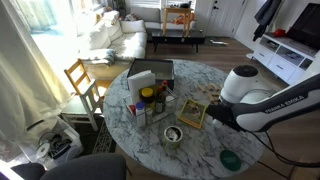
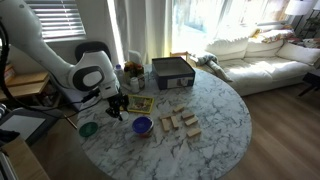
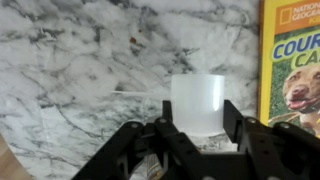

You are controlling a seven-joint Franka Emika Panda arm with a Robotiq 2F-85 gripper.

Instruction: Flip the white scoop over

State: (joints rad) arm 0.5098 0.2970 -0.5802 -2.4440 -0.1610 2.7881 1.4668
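The white scoop is a translucent white cup held above the marble table, seen in the wrist view. My gripper has one black finger on each side of it, and both fingers touch its walls. In both exterior views the gripper is low over the table edge next to a National Geographic book, and the scoop is visible at the fingertips.
The yellow-edged book lies just right of the scoop. A blue bowl, a green lid, several wooden blocks and a dark box are on the round table. A wooden chair stands beside it.
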